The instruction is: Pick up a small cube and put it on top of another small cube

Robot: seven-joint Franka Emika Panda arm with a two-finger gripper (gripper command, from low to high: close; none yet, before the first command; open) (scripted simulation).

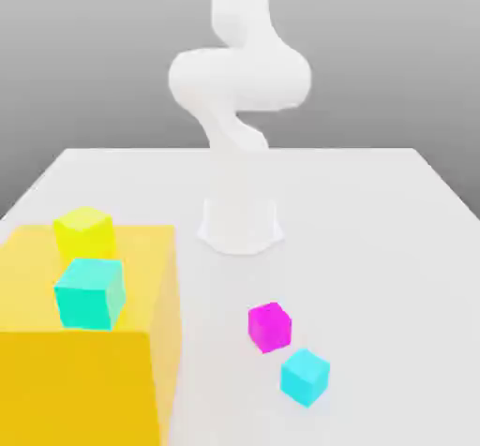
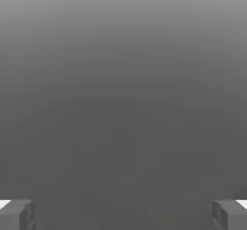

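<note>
Pincer [image 2: 123, 215] spread wide, nothing between its 2 grey fingertips [image 2: 17, 214], each sitting at an opposite edge of the hand view with only plain grey background ahead. Not possible to place the cubes against the pincer from that view, since none appears in front of it.

Carried by a white arm [image 1: 239, 79], rising from a round base [image 1: 240, 224] set near the middle of a pale grey table [image 1: 375, 247] in the exterior view.

In front of the base, toward the camera and slightly to the exterior view's right: 1 small magenta cube [image 1: 269, 326] resting on the table. Just beside it, nearer the camera and a little further right: 1 small cyan cube [image 1: 305, 376], also on the table, close to the magenta one but seemingly apart from it.

On the exterior view's left: a large orange block [image 1: 141, 379], much bigger than the loose cubes. On its top face: 1 yellow cube [image 1: 84, 232] toward the back, and 1 teal cube [image 1: 89, 292] in front of it, close to the block's front edge. Both well apart from the 2 small cubes on the table.
</note>
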